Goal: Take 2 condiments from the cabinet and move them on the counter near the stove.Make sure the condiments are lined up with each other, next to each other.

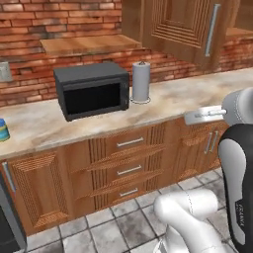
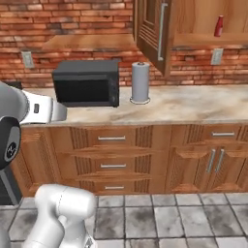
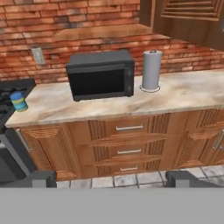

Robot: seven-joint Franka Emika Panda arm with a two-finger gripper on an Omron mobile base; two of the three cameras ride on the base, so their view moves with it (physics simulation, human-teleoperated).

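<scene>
Beyond the open, empty hand [image 3: 111,178], the stove [image 3: 11,94] is cut off beside the jar [image 3: 18,101].

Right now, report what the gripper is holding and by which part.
Nothing is held. The gripper is open, facing the counter from a distance. The jar sits on the counter by the stove; the red bottle is in the cabinet.

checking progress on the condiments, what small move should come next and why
Probably turn toward the open cabinet and reach for the red bottle on its shelf. The jar already stands on the counter beside the stove, the bottle does not, and the pincer is open, holding nothing.
</scene>
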